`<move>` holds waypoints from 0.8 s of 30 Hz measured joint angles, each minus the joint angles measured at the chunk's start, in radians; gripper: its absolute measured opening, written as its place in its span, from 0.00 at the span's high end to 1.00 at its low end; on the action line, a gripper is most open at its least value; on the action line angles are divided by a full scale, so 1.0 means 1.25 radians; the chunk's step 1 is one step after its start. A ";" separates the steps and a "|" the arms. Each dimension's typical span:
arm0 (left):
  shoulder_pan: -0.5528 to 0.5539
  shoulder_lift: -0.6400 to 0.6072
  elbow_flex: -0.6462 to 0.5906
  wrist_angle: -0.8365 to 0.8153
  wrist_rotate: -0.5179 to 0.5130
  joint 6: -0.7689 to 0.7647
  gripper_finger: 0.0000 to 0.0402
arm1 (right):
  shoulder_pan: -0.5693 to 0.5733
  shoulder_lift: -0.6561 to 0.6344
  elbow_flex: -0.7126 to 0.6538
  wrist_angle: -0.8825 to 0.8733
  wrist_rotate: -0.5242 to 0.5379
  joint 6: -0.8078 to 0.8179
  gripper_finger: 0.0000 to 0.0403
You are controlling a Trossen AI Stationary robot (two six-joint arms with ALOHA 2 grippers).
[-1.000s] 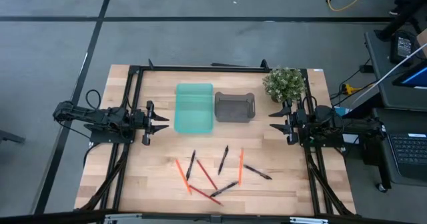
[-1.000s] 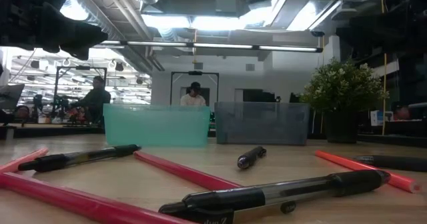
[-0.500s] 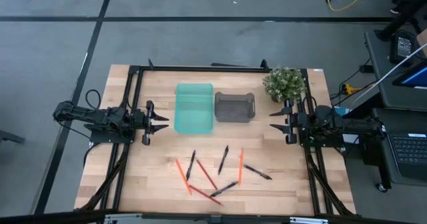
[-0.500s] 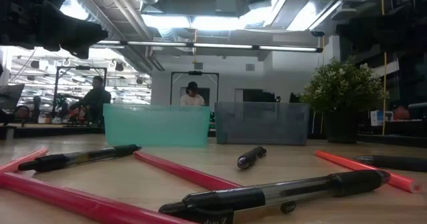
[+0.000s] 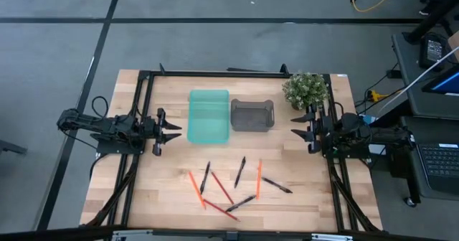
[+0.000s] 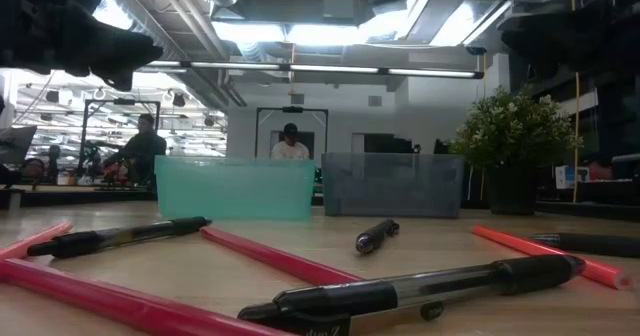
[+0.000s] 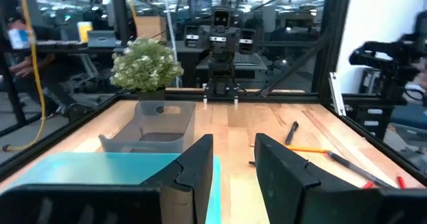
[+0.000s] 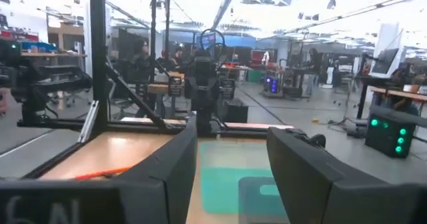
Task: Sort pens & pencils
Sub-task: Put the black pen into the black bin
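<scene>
So the pens [image 5: 242,171] and pencils [image 5: 194,186] lie mixed on the table [image 5: 301,198] near the bins, unsorted, because both grippers, left [image 5: 171,131] and right [image 5: 296,128], wait apart with fingers spread, empty.

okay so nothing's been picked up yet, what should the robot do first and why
Probably send the right gripper, its fingers open and empty, down toward the nearest black pen. All the pens and pencils lie loose on the table, both the teal bin and the grey bin look empty, and the left gripper waits open at the left edge.
</scene>
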 joint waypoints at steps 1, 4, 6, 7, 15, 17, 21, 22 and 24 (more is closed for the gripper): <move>0.000 0.000 0.005 0.001 -0.006 -0.006 0.74 | 0.000 0.000 0.000 0.007 -0.001 0.004 0.54; 0.000 0.002 0.032 0.000 -0.006 -0.019 0.74 | 0.001 0.002 0.000 0.047 -0.037 0.013 0.54; -0.003 0.010 0.064 0.003 -0.006 -0.019 0.74 | 0.001 0.006 0.000 0.092 -0.069 0.017 0.54; -0.006 0.018 0.083 0.001 -0.006 -0.018 0.74 | 0.001 0.009 0.004 0.104 -0.082 0.020 0.54; -0.038 0.210 0.271 -0.079 -0.037 -0.039 0.74 | 0.001 0.159 0.187 -0.031 -0.124 0.083 0.54; -0.051 0.286 0.326 -0.102 -0.047 -0.063 0.74 | 0.001 0.234 0.266 -0.102 -0.146 0.106 0.54; -0.082 0.450 0.454 -0.224 -0.073 -0.126 0.74 | 0.022 0.414 0.432 -0.284 -0.176 0.142 0.54; -0.090 0.488 0.488 -0.266 -0.083 -0.148 0.74 | 0.031 0.457 0.470 -0.335 -0.177 0.147 0.54; -0.103 0.557 0.556 -0.377 -0.104 -0.207 0.74 | 0.049 0.546 0.548 -0.458 -0.177 0.167 0.54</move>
